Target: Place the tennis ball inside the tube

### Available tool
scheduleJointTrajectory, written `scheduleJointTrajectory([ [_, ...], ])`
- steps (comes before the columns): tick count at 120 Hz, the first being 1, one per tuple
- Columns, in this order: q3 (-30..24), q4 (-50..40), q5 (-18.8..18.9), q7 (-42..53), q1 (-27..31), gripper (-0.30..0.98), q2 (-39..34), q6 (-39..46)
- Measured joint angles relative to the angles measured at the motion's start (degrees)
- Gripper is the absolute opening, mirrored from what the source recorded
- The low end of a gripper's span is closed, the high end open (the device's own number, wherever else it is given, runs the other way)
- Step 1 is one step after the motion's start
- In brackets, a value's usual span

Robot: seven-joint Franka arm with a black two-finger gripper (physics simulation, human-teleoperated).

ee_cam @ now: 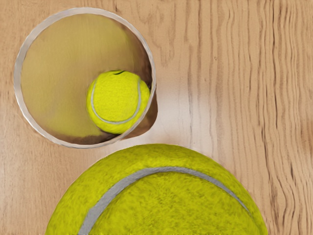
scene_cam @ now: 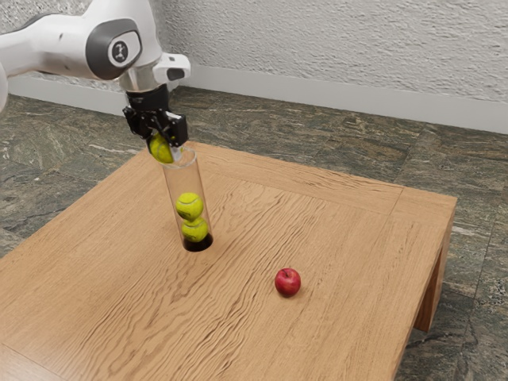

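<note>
A yellow-green tennis ball (scene_cam: pixel 159 151), its grey seam in view, is pinched between the two fingers of a robot arm's black pincer (scene_cam: pixel 166 144). The ball is held off the table, to one side of the round mouth of a clear tube (scene_cam: pixel 170 187), outside its rim. Below the pincer, the tube stands upright on its dark base, with two more tennis balls inside: an upper one (scene_cam: pixel 189 205) resting on a lower one (scene_cam: pixel 194 230) near the bottom. Well apart from the pincer and lower, toward the exterior view's right, a red apple (scene_cam: pixel 287 282) sits on the wooden table (scene_cam: pixel 349 238). Farther from the pincer, past the table's edge, dark stone flooring (scene_cam: pixel 349 135) runs to a rough white wall (scene_cam: pixel 357 40).
</note>
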Motion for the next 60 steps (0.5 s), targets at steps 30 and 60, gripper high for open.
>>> scheduleJointTrajectory([
  [30,1.87,4.46,0.31,0.05,1.02,0.42,3.78,-0.26],
  [60,2.63,9.63,0.30,-0.01,1.05,0.42,9.82,0.28],
])
